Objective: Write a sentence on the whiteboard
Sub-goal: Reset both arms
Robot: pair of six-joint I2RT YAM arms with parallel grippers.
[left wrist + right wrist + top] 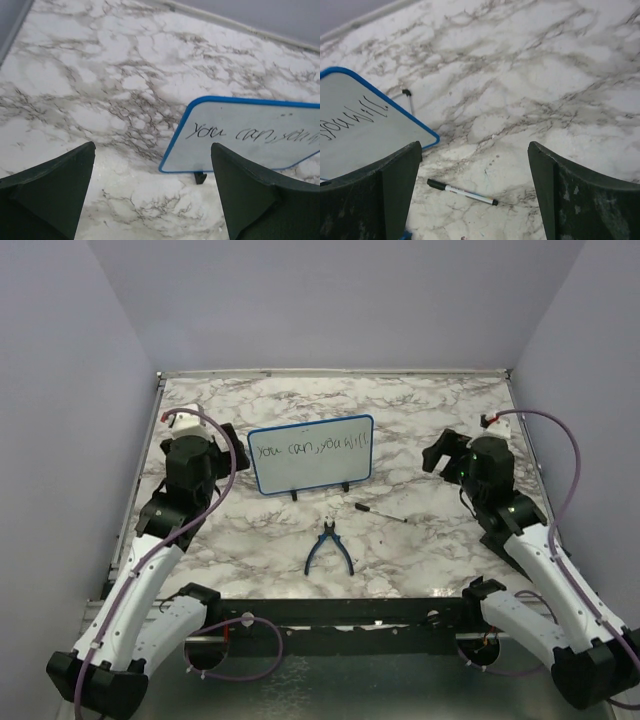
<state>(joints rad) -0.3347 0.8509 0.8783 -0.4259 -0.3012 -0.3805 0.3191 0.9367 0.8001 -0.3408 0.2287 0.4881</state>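
Hovering left of the whiteboard (pixel 310 452), my left gripper (pixel 152 146) is gaping wide, holding nothing. The whiteboard is standing upright, the sentence (pixel 305 448) running across it. The marker (pixel 462 192) is lying before its right end, nearest my right gripper (pixel 474 145), also gaping empty.

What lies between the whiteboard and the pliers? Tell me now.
Only bare marble table separates the whiteboard from the pliers in the top view; the marker lies off to the right.

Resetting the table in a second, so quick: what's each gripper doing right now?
Left gripper: open, holding nothing.
Right gripper: open, holding nothing; the marker lies free.
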